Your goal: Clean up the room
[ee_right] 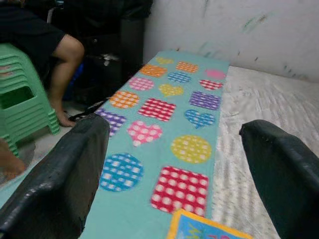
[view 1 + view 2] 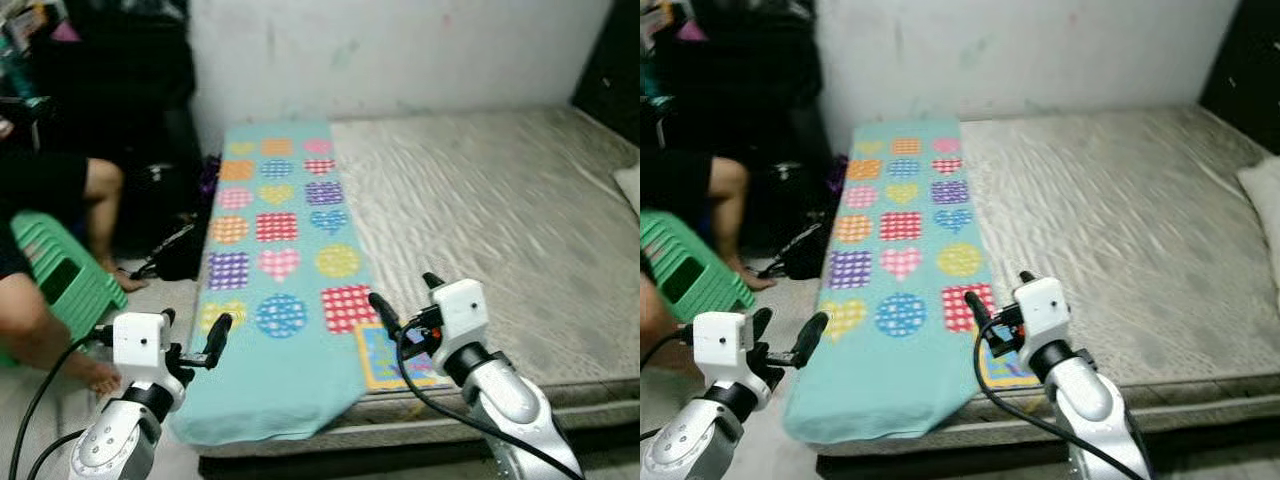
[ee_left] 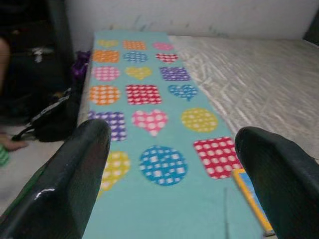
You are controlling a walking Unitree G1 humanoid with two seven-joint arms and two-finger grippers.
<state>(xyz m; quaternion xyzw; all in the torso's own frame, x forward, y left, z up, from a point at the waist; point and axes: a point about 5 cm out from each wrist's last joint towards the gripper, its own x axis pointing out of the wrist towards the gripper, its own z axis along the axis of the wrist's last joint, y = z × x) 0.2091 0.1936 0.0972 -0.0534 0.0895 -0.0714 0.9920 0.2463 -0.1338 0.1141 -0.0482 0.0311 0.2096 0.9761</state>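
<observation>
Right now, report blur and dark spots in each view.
Eye views: soft overall, the blanket readable, upper-left corner dark. Left wrist view: the near fingers blurred, patterns sharper. Right wrist view: fingers blurred too, the green stool clear.

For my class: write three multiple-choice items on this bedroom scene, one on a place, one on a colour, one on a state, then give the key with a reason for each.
1. Where does the patterned blanket lie?
A. along the mattress's left edge
B. on the floor
C. on the stool

2. What colour is the stool?
A. red
B. green
C. white

3. How do the left gripper fingers stand?
A. shut on the blanket
B. shut on a book
C. open

Key: 1 A, it runs down the left side of the mattress, its end hanging over. 2 B, the plastic is green. 3 C, the left wrist view shows a wide gap with nothing held.
</observation>
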